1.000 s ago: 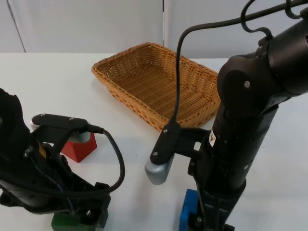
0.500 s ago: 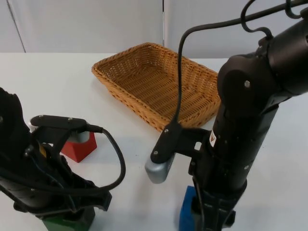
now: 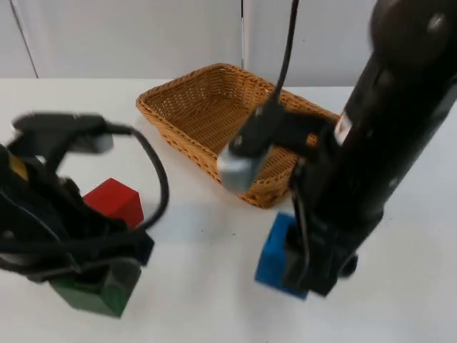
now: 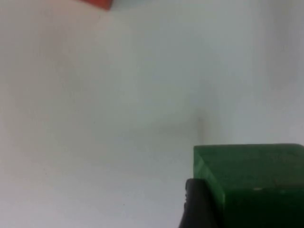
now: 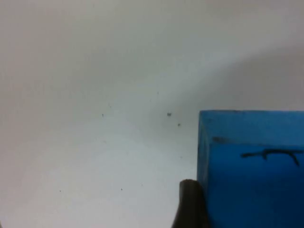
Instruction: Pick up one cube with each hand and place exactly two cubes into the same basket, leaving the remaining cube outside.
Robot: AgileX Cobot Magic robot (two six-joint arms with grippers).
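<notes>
My left gripper (image 3: 100, 282) is shut on a green cube (image 3: 89, 293) and holds it above the table near the front left; the left wrist view has the green cube (image 4: 249, 183) against a black fingertip (image 4: 197, 204). My right gripper (image 3: 296, 264) is shut on a blue cube (image 3: 273, 257), lifted off the table at the front middle; the same blue cube (image 5: 251, 166) sits beside a fingertip (image 5: 190, 204) in the right wrist view. A red cube (image 3: 114, 202) lies on the table behind the left arm. The woven basket (image 3: 178, 114) stands at the back middle with nothing visible inside.
The white table (image 3: 207, 286) ends at a grey partition wall (image 3: 128, 36) behind the basket. A corner of the red cube (image 4: 97, 4) appears in the left wrist view.
Both arms have risen and carried their cubes up from the table's front edge. The green and blue cubes now hang higher; the red cube has stayed put.
</notes>
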